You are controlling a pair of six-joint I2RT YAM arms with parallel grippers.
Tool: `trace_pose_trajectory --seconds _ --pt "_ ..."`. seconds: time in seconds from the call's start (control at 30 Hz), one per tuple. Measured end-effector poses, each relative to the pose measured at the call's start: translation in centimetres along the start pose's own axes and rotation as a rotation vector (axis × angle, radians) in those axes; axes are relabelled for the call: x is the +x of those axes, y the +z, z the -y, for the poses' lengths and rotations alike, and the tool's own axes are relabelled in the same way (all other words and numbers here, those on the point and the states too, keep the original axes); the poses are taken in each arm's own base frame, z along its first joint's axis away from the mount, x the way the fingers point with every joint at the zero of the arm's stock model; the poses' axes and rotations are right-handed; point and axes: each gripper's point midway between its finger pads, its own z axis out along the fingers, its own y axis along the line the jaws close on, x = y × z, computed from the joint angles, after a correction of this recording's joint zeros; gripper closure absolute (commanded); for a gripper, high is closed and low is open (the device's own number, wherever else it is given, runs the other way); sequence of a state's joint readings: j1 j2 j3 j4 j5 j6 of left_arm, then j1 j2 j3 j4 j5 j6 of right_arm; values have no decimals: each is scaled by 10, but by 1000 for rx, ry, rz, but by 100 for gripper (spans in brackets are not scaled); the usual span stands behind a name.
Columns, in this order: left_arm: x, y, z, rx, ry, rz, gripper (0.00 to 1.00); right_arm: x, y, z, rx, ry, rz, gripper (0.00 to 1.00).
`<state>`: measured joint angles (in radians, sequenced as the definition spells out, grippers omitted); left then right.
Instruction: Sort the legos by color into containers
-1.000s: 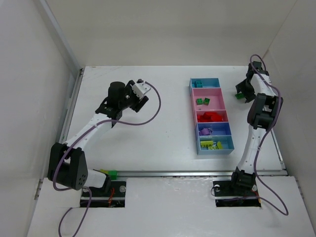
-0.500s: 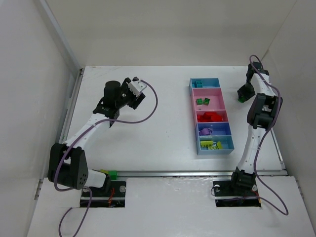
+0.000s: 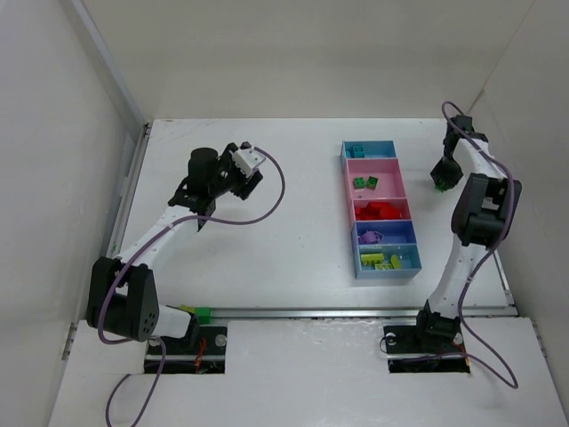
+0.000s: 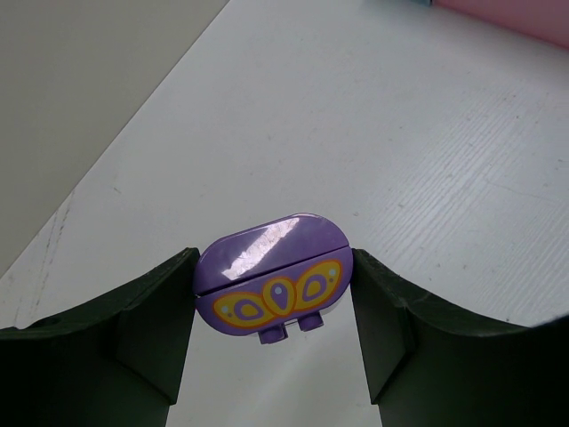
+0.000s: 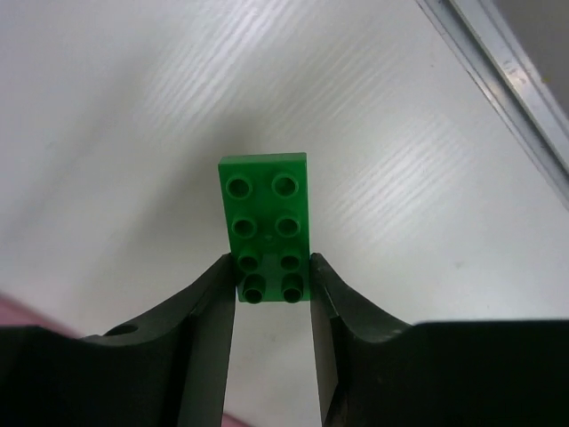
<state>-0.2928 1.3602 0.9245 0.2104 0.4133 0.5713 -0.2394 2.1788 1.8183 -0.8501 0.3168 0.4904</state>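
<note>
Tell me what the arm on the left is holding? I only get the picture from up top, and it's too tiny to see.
Observer: A purple oval piece with a yellow butterfly pattern, squeezed between the left fingers.
Operator: What about the other arm?
Observer: The right fingers pinch a green brick by one end. It's a flat one with eight studs, two across and four long.
</note>
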Motion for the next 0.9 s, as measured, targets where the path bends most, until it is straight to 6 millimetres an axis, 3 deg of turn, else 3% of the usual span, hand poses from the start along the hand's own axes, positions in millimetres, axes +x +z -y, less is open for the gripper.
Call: trace_pose_trajectory --seconds 0.1,0.2,0.3,0.37,0.47,0.6,0.7,0.73,0.83,0.87,0.9 --pt "1 1 2 8 -2 -1 100 -6 -41 -8 -49 -33 97 100" --pt "7 5 5 25 -9 -15 100 -9 -92 -28 -126 -60 217 100" --pt "15 10 11 56 -14 -35 100 10 -141 -57 -229 -110 307 100" --pt "19 11 18 89 -12 -41 100 38 -165 -82 -316 -161 316 100" --pt "16 10 32 176 11 -26 100 86 -180 -125 -455 -230 249 100" --pt "3 4 58 346 99 55 100 124 -158 -152 -513 -243 112 99" --pt "-2 -4 76 459 161 111 100 140 -142 -157 -523 -230 41 80" --pt "-3 -6 81 489 174 127 100 143 -140 -157 -529 -227 27 56" --pt "-9 -11 90 547 206 166 100 145 -144 -164 -571 -218 10 20" --pt "-12 -13 91 561 222 180 100 145 -147 -168 -592 -223 9 0" --pt "-16 -13 91 571 240 195 100 146 -149 -170 -607 -227 5 0"
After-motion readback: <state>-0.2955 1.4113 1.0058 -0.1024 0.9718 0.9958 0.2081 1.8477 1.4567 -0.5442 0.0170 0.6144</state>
